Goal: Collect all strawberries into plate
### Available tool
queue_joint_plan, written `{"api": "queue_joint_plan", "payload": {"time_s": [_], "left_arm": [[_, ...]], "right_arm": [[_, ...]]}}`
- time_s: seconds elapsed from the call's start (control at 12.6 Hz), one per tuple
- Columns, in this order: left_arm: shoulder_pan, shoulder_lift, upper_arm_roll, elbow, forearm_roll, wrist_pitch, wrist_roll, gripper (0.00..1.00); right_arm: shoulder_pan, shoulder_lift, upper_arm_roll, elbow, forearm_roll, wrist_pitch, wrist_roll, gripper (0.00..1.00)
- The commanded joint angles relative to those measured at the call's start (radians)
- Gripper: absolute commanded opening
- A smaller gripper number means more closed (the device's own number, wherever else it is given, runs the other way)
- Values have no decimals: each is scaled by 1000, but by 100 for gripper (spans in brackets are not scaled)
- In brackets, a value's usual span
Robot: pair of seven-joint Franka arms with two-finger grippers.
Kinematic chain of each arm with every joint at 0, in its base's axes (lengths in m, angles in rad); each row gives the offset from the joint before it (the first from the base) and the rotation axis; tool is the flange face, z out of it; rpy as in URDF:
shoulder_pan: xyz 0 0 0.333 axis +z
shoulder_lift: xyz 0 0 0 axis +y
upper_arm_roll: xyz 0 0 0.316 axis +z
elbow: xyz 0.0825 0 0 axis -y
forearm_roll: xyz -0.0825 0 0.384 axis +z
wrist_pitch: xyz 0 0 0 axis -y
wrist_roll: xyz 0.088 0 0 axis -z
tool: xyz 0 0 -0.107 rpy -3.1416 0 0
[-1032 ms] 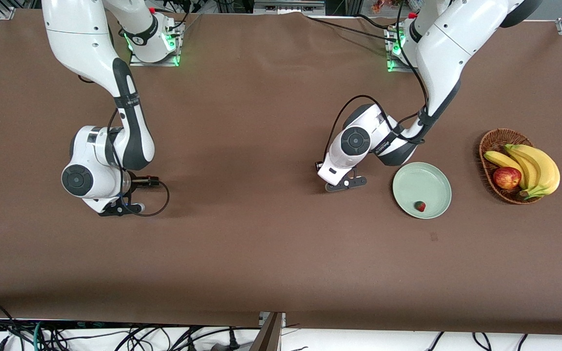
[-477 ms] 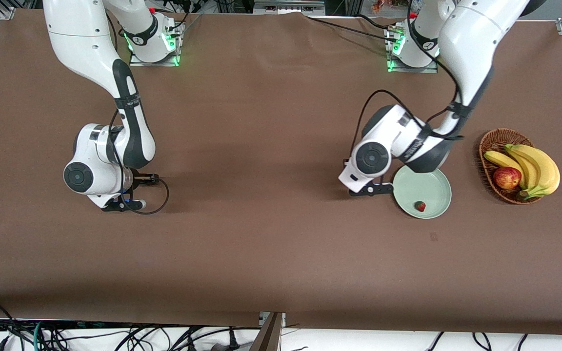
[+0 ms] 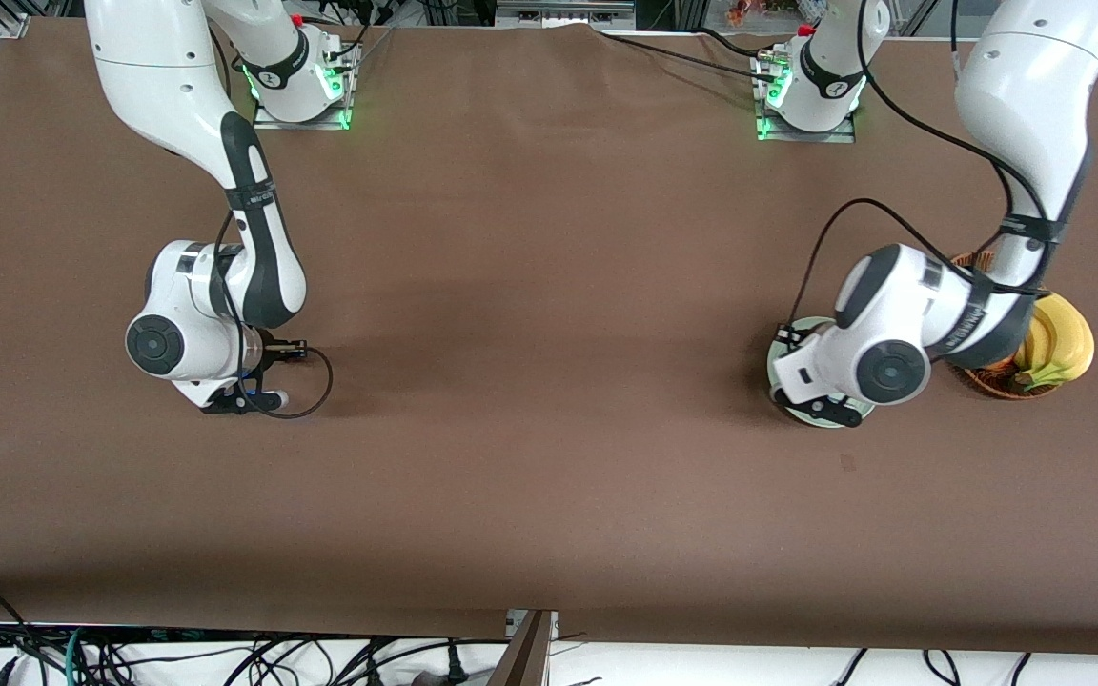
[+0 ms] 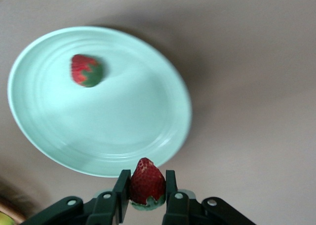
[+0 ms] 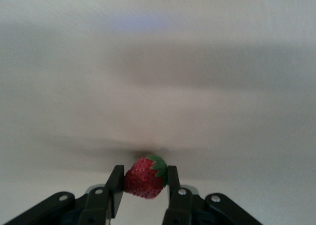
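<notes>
The pale green plate [image 4: 148, 136] holds one strawberry [image 4: 86, 70] lying inside it. My left gripper [image 4: 146, 188] is shut on a second strawberry [image 4: 146, 178] and hangs just over the plate's rim. In the front view the left gripper [image 3: 821, 410] and its wrist cover most of the plate [image 3: 772, 365]. My right gripper [image 5: 144, 185] is down at the table toward the right arm's end, and its fingers press both sides of a third strawberry [image 5: 144, 177]. The front view shows the right gripper [image 3: 239, 402] low over the brown cloth, with its berry hidden.
A brown wicker basket [image 3: 978, 262] with bananas [image 3: 1064, 343] stands beside the plate toward the left arm's end, partly covered by the left arm. The table's front edge and cables run along the bottom of the front view.
The left arm swung from the table's middle over to the plate, carrying its strawberry. The right gripper stayed almost in place and its fingers closed in on the strawberry.
</notes>
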Motion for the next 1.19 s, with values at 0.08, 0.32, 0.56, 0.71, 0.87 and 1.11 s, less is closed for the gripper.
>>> {"api": "queue_joint_plan", "payload": {"time_s": [0.08,0.32,0.56,0.71,0.87,1.11], "left_arm": [[79,8,-17,-85,29,144,192,12],[136,30,-17,-138,29,275,314,12],[147,39,-17,-138,29,286,350,40],[147,34,-17,-144,25,283,347,100],[147,30,-17,-144,25,275,345,100],[145,4,-20,-145,25,240,335,100]], "right_arm": [[65,-9,82,176,26,-98,265,6],[122,58,218,322,24,-63,620,7],[172,135,362,422,23,193,962,9],[263,187,387,445,16,368,1070,10],[343,272,387,506,15,512,1076,10],[398,353,387,560,15,618,1076,10]]}}
